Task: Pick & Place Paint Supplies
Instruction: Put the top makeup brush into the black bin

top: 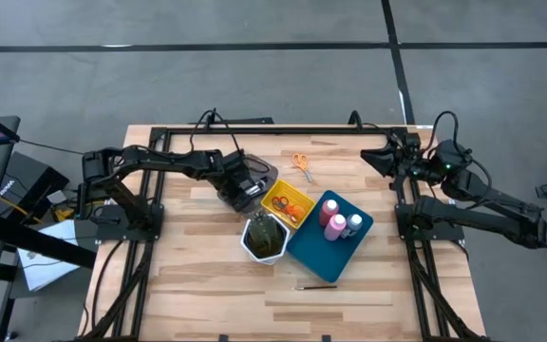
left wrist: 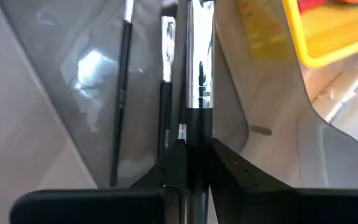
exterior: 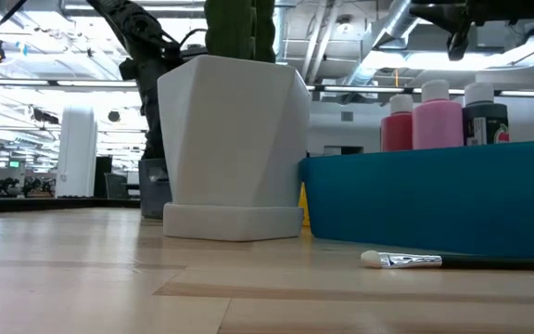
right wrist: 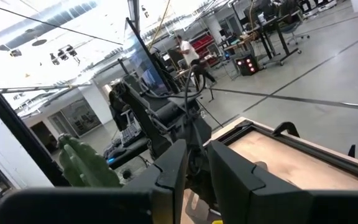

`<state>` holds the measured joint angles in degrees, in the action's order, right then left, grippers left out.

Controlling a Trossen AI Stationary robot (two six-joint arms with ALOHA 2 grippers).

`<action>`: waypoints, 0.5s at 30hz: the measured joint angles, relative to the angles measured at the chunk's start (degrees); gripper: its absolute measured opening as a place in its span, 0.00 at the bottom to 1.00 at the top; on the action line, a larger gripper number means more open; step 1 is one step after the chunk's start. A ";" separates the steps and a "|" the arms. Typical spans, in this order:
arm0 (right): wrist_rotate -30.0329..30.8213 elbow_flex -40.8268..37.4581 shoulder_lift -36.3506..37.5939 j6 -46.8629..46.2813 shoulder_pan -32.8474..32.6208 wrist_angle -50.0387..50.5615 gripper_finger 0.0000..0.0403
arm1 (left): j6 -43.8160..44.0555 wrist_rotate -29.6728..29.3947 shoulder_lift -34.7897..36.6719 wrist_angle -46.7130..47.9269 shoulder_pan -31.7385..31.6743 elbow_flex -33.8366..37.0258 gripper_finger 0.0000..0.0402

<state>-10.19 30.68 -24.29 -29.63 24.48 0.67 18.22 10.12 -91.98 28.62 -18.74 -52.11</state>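
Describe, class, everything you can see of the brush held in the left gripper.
The brush is thin, with a shiny silver metal ferrule and a dark handle. The left gripper is shut on the handle, the brush pointing straight out from the fingers over the grey tray, beside two other dark-handled brushes lying in it. Its tip is cut off from view.

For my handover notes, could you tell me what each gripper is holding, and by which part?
The left gripper pinches a brush just below its silver ferrule, over the grey tray. The right gripper holds nothing.
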 joint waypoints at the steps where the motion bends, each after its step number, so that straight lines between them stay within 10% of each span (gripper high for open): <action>1: 0.01 0.00 -0.01 -0.25 0.23 0.00 0.17 | -0.04 -0.65 0.02 -0.28 0.00 0.04 0.09; 15: -0.01 0.00 0.01 -0.41 3.11 0.17 0.17 | -1.45 -1.10 0.02 -1.71 -1.25 0.04 0.10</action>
<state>-10.20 30.68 -24.27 -30.04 27.59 0.84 16.78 9.02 -91.96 26.91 -19.99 -52.07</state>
